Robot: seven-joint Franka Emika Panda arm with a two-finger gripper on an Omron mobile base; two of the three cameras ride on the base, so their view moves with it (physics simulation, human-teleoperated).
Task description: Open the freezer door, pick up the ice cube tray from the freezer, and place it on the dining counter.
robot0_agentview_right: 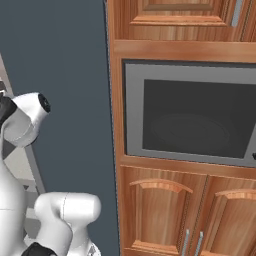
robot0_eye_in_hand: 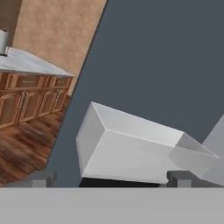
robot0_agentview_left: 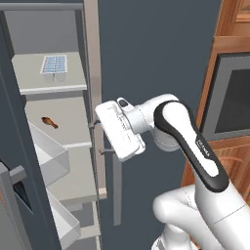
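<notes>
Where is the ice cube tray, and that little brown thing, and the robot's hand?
ice cube tray point(robot0_agentview_left: 53, 64), left base view, middle of its blue cells.
little brown thing point(robot0_agentview_left: 49, 122), left base view, its middle, one shelf lower.
gripper point(robot0_agentview_left: 97, 137), left base view, midway between its open fingertips.

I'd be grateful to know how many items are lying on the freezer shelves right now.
2. The ice cube tray lies on the top shelf of the freezer; a small brown item lies on the shelf below. Lower shelves are partly hidden by the door bins, so more may be there.
</notes>
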